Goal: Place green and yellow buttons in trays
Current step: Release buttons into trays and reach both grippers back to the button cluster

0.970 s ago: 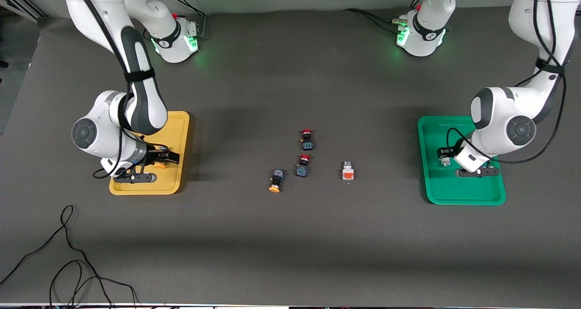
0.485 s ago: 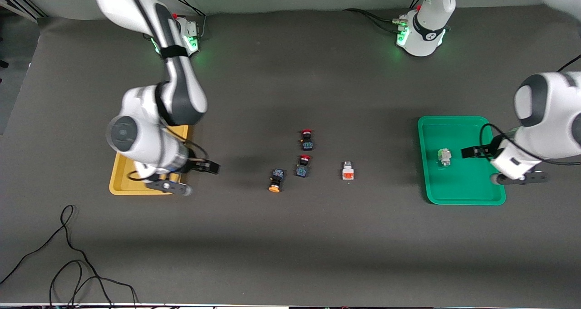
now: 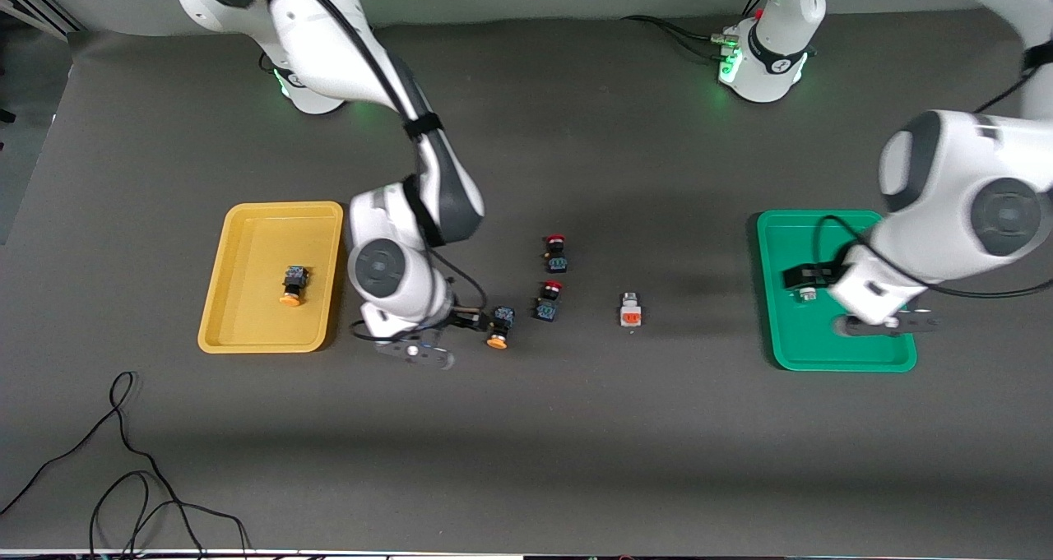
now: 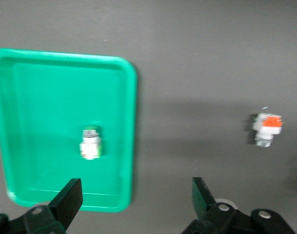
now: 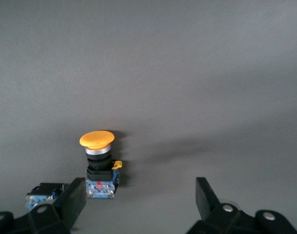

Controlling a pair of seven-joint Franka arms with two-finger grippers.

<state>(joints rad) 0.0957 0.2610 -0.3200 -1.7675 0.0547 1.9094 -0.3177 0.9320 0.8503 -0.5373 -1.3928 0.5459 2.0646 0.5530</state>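
A yellow tray [image 3: 247, 330] holds one black-bodied yellow-capped button [image 3: 293, 286]. My right gripper [image 3: 470, 321] is open and empty, low beside a second yellow-capped button [image 3: 498, 328], which also shows in the right wrist view [image 5: 99, 163] just off the fingers. A green tray [image 3: 823, 354] holds a white-and-silver green-faced button [image 4: 90, 143], partly hidden in the front view. My left gripper [image 3: 810, 284] is open and empty over that tray [image 4: 65, 83]. A white orange-red-faced button [image 3: 630, 311] lies on the table between the middle and the green tray; it also shows in the left wrist view [image 4: 267, 128].
Two black-bodied red-capped switches [image 3: 556, 253] [image 3: 549, 299] lie close to the yellow-capped button, farther from the front camera. One blue-based switch [image 5: 43, 192] sits by a right finger. A black cable [image 3: 123, 461] loops near the front edge at the right arm's end.
My right gripper left a yellow-capped button in the yellow tray and swung to the one in the middle. My left gripper let go of the green-faced button, pulled away, then came back over the green tray.
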